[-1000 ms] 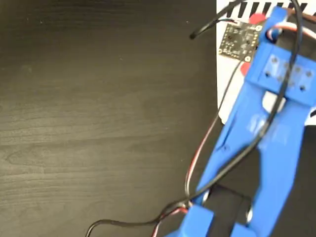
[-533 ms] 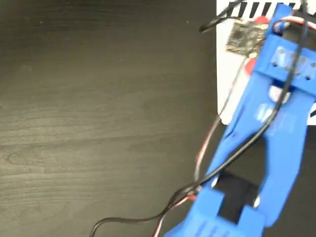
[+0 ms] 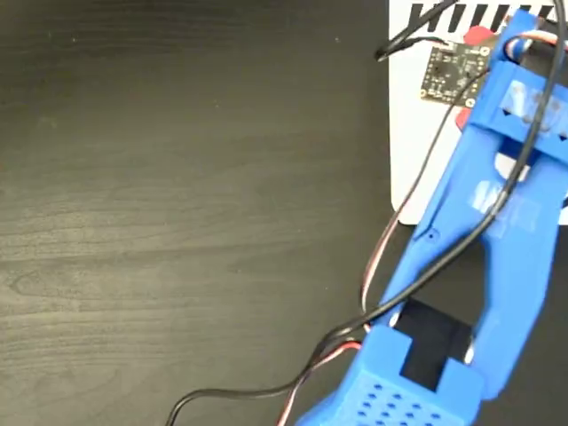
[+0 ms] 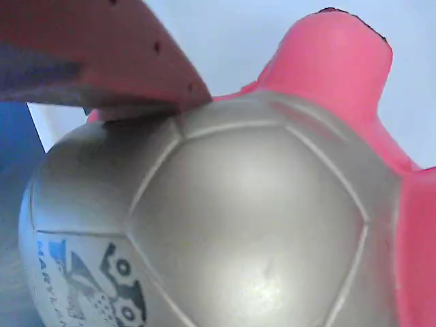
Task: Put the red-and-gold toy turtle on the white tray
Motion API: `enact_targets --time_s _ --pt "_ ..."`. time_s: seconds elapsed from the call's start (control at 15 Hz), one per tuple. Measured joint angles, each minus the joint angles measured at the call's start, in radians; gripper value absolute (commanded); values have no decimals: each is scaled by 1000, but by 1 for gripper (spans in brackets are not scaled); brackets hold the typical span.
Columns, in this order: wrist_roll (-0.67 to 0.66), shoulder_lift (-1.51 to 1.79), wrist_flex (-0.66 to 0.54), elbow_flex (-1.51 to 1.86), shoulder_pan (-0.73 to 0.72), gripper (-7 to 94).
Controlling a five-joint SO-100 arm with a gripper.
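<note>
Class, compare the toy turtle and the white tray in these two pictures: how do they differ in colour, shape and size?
Colour: the toy turtle has a shiny metallic shell with coral-red limbs, while the white tray is plain white with dark stripes along its top edge.
Shape: the turtle's shell is domed and panelled; the tray is flat with a rounded corner.
Size: in the fixed view the turtle shows only as small red bits beside the blue arm, whereas the tray spreads far wider.
</note>
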Motion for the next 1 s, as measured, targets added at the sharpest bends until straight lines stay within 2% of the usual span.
enact_targets --time_s 0.2,0.27,0.33,0.4,0.47,0.6,1.0 --pt "-9 0 0 0 -2 1" --pt "-9 0 0 0 -2 6" --pt "-9 0 0 0 -2 16" --pt "-9 0 0 0 0 35" --pt "-9 0 0 0 -5 45" --pt "-9 0 14 0 -20 59" --pt "-9 0 15 0 -20 59"
